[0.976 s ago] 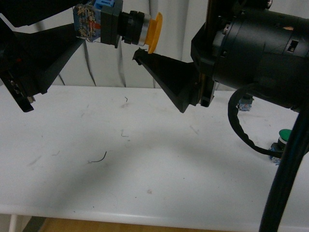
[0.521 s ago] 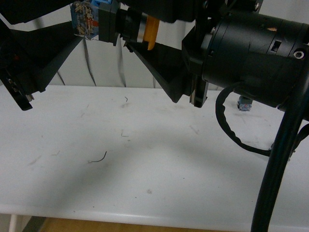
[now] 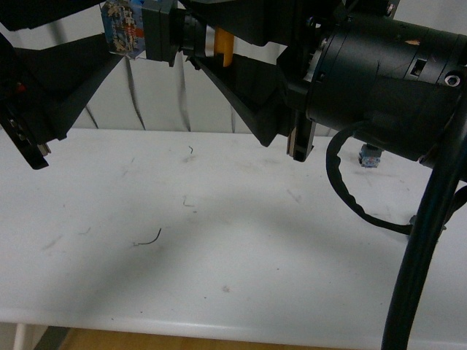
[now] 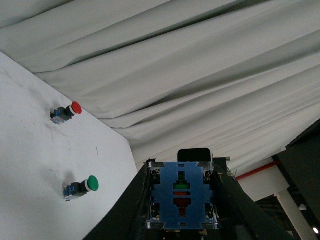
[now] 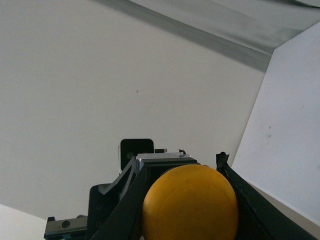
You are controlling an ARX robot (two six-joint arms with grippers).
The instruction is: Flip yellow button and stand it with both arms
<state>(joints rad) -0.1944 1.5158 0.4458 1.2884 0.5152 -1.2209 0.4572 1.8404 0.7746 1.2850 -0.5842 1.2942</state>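
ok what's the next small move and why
Probably open the left gripper to release the yellow button: the right gripper's fingers have closed on the yellow cap, while the left gripper is still at the blue block end; release can go ahead with the second grip made.

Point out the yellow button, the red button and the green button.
yellow button [image 5: 189, 202], right wrist view, middle of its yellow cap.
red button [image 4: 76, 107], left wrist view, its red cap.
green button [image 4: 92, 183], left wrist view, its green cap.

Yellow button [image 3: 162, 33] aloft, horizontal; right fingers [image 3: 244, 84] on cap, left fingers [image 3: 73, 76] on block.
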